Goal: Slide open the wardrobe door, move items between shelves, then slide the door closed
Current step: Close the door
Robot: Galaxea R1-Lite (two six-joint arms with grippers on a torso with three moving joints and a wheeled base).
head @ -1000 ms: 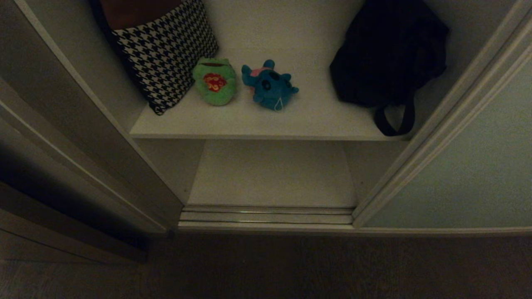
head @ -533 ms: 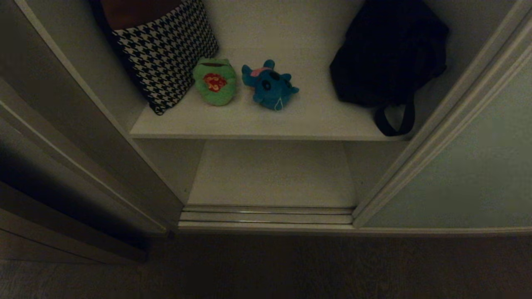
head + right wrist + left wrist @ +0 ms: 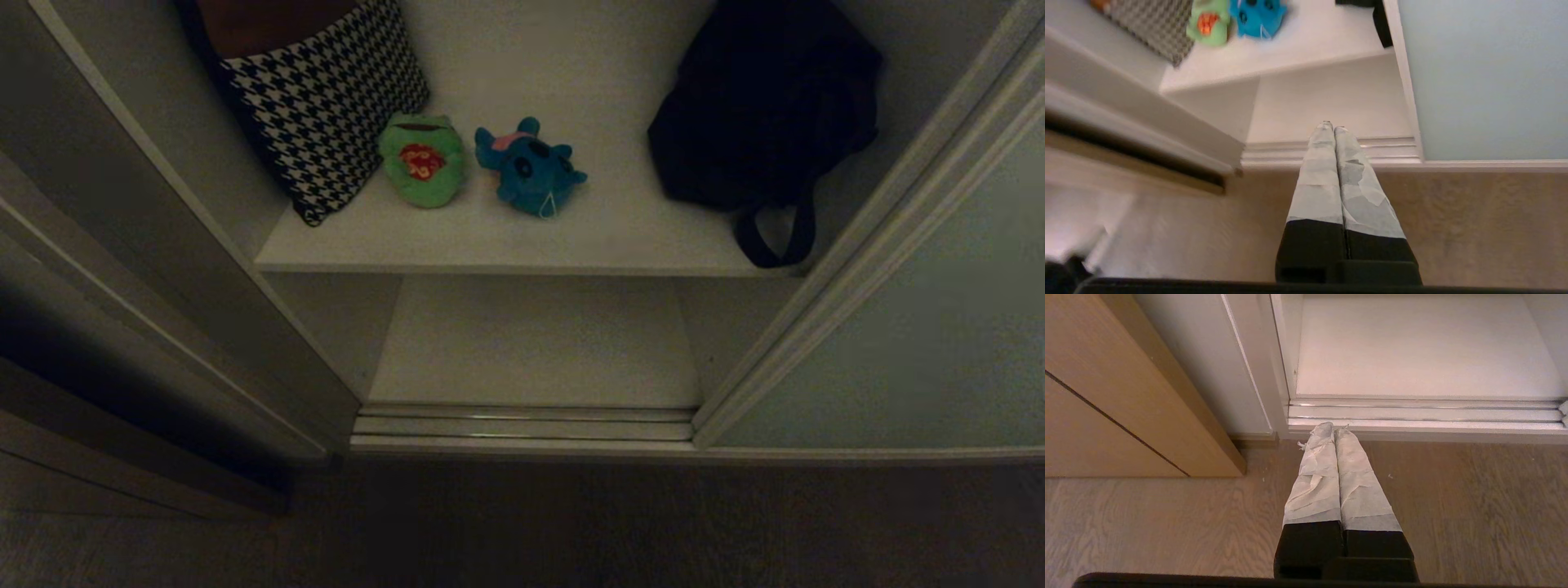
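The sliding wardrobe door stands slid to the right, leaving the wardrobe open. On the upper shelf lie a green frog toy and a blue plush toy side by side. The bottom shelf below is bare. Neither gripper shows in the head view. My left gripper is shut and empty, low over the floor by the door track. My right gripper is shut and empty, in front of the opening, with the frog toy, the blue toy and the door beyond it.
A houndstooth cushion leans at the upper shelf's left. A black bag with a hanging strap sits at its right. Brown wooden trim stands left of the wardrobe. A metal door track runs along the threshold above the wood floor.
Nothing has moved in the head view; toys, cushion and bag lie where they were, and neither arm has come into it.
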